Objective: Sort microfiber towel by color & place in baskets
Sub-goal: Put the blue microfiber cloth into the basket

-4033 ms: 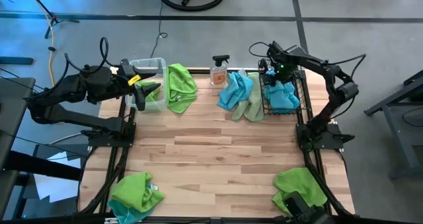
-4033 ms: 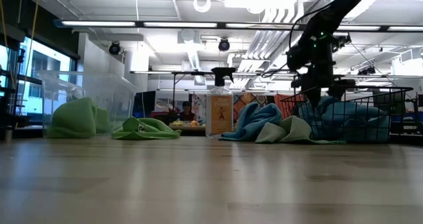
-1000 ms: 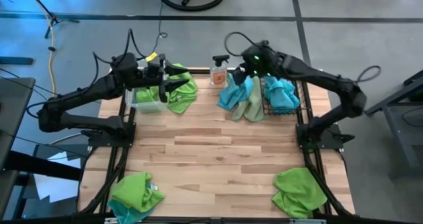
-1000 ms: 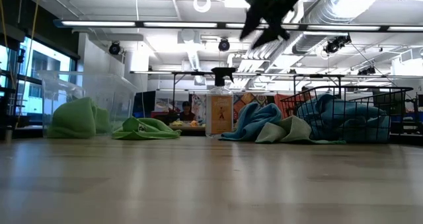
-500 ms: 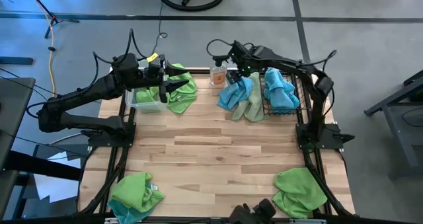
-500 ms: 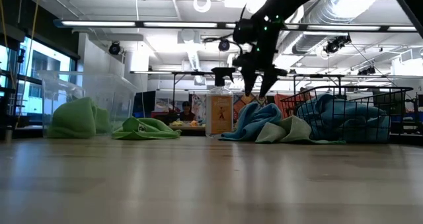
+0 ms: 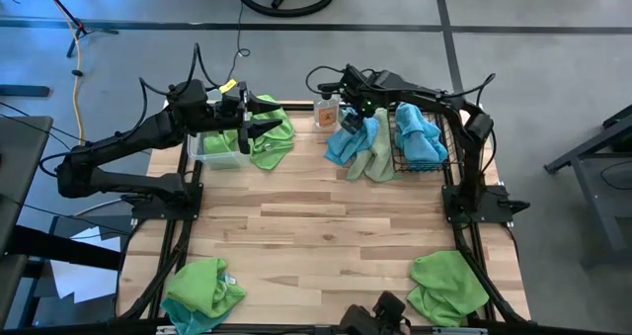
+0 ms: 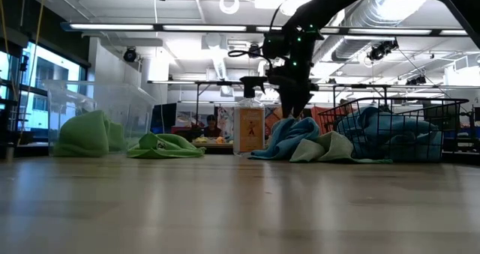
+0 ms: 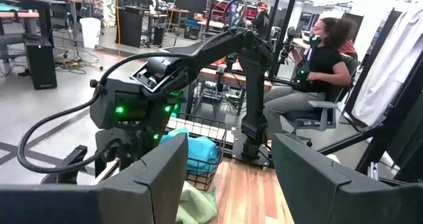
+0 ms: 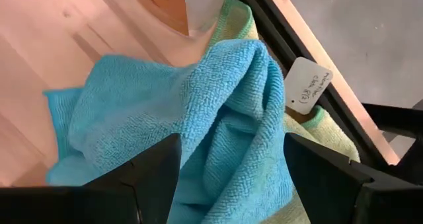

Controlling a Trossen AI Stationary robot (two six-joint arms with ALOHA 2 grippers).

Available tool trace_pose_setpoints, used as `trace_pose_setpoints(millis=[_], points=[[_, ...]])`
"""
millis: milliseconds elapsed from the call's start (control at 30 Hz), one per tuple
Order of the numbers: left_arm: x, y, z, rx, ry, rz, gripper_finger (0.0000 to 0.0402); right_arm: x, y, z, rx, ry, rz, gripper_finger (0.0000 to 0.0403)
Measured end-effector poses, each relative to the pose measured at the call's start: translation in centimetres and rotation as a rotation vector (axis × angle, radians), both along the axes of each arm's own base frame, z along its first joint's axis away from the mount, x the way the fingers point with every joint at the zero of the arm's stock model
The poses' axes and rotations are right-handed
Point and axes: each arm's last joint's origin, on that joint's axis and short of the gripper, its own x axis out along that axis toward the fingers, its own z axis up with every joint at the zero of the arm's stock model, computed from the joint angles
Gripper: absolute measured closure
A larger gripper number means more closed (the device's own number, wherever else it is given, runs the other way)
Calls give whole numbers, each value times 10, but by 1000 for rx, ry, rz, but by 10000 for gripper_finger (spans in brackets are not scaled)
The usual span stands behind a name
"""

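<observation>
A sky-blue microfiber towel [image 7: 348,143] lies bunched at the table's far edge, on a pale green one [image 7: 377,163], between the spray bottle [image 7: 326,109] and the black wire basket [image 7: 435,155]. The basket holds more blue towels. My right gripper [image 10: 231,178] is open and points steeply down over the blue towel's raised fold [image 10: 221,112], one finger on either side. My left gripper [image 7: 275,127] is open and held level, high over the lime green towel [image 7: 272,145] beside the clear tub [image 7: 210,157]. The tub holds another green towel. My right gripper comes from above with its open fingers on either side of the blue towel's raised fold [image 10: 228,128]. In the low view the fingertips [image 8: 291,113] stand right at the top of the heap. Whether they touch the cloth I cannot tell.
The spray bottle [image 8: 248,127] stands close beside the blue heap, toward the table's left. A green towel [image 7: 449,281] lies at the near right corner, and a green and blue heap [image 7: 202,291] at the near left. A seated person [image 9: 317,78] shows beyond the table.
My right gripper has moved across from low over the basket's left side toward the blue towel heap beside the spray bottle, tipping from a shallow slant to point steeply down. It has stayed open. The towels have not moved.
</observation>
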Motion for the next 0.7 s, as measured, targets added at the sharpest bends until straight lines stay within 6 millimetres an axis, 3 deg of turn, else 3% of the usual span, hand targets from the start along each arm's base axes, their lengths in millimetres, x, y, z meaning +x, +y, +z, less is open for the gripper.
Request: trace_pose_setpoints(millis=[133, 467, 700], points=[[0, 0, 0, 0, 0, 0, 194, -2, 0, -5, 4, 19, 33, 140], [0, 0, 0, -16, -3, 1, 194, -16, 10, -52, 58, 106, 50, 140], [0, 0, 0, -18, -3, 1, 194, -13, 12, -56, 29, 90, 31, 153]])
